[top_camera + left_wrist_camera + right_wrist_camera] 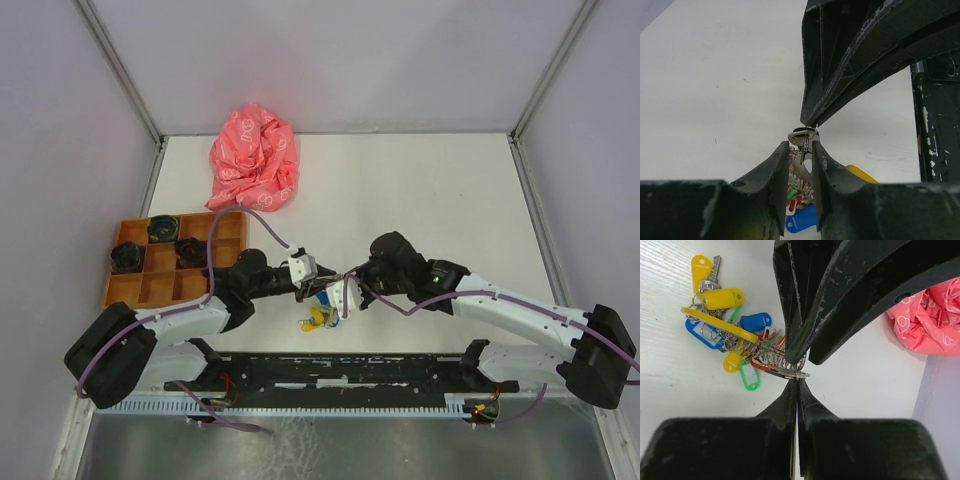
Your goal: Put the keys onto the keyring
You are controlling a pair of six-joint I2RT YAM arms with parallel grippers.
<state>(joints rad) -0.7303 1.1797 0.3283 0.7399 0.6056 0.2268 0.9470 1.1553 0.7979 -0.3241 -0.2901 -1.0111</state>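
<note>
Well off edges, right gripper (797,383) pinching keyring (790,373), left gripper (801,150) facing

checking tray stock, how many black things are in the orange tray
3. In the orange tray: back one, left one, middle one. The cable crosses its right side, so more may be hidden.

Top camera above and behind the arms (500,305), looking down on the white tabletop (420,200), wrist cameras close between black fingers (765,195), facing each other across one bunch of colour-tagged metal keys (722,330).
</note>
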